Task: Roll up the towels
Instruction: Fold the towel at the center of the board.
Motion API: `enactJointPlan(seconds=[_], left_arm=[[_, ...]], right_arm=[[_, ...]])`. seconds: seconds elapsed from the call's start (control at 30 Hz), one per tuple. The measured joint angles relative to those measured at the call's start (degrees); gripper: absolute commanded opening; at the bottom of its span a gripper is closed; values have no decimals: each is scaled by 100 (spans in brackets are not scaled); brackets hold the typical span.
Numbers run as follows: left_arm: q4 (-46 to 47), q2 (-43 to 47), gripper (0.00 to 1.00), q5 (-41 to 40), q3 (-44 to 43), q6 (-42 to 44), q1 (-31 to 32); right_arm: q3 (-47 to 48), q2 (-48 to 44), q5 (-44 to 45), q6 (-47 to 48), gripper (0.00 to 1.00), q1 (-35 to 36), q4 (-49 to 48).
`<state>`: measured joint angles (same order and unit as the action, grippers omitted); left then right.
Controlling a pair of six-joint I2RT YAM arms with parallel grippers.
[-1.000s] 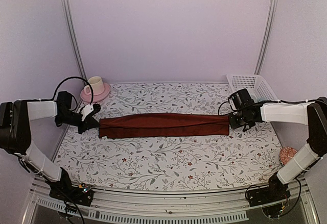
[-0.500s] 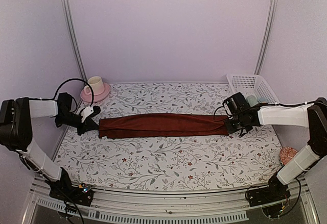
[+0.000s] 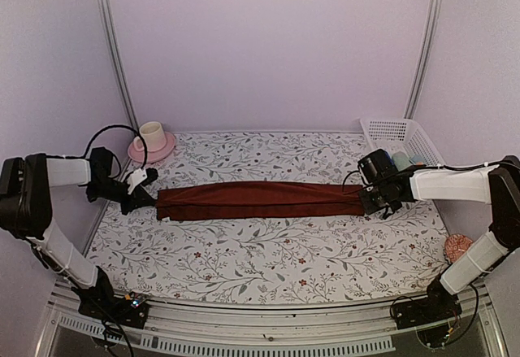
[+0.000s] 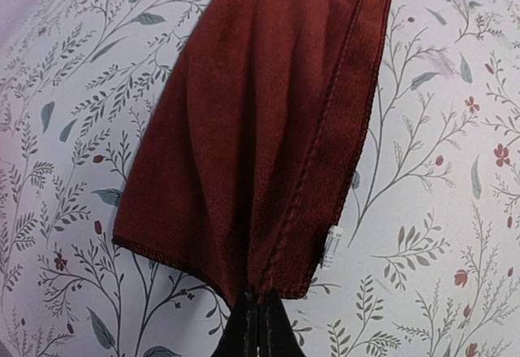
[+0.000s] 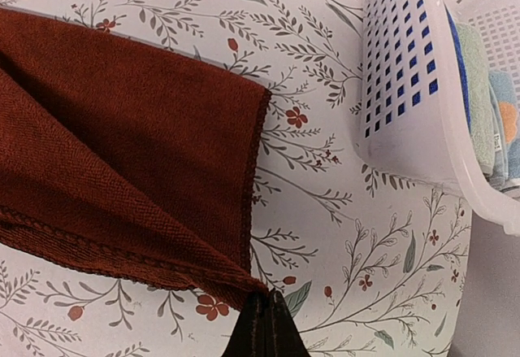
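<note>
The dark maroon towel (image 3: 260, 199) lies folded into a long narrow strip across the floral table cover, stretched left to right. My left gripper (image 3: 153, 198) is shut on its left end; in the left wrist view the towel (image 4: 268, 137) bunches into the closed fingertips (image 4: 258, 312). My right gripper (image 3: 366, 201) is shut on the right end corner; in the right wrist view the folded towel (image 5: 122, 154) runs into the pinched tips (image 5: 264, 306). A light-blue towel (image 5: 497, 121) sits inside the white basket (image 5: 406, 89).
The white basket (image 3: 402, 139) stands at the back right, close behind my right gripper. A cup on a pink saucer (image 3: 152, 141) is at the back left. A pinkish round object (image 3: 457, 247) lies at the right table edge.
The right gripper has shifted very slightly forward with the towel's end. The left gripper has barely moved.
</note>
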<state>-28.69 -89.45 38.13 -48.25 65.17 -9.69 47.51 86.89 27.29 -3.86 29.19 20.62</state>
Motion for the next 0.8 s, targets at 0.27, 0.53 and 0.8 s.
enactJointPlan(seconds=[0.27, 0.53, 0.8], left_arm=[[-83, -140, 0, -7, -31, 129, -13], [-190, -310, 12, -35, -101, 203, -13], [-385, -356, 42, -160, -236, 376, -35]], right_arm=[[-20, -37, -72, 0, 2, 7, 0], [-22, -37, -107, 0, 12, 9, 4], [-22, -37, -109, 20, 37, 44, 107]])
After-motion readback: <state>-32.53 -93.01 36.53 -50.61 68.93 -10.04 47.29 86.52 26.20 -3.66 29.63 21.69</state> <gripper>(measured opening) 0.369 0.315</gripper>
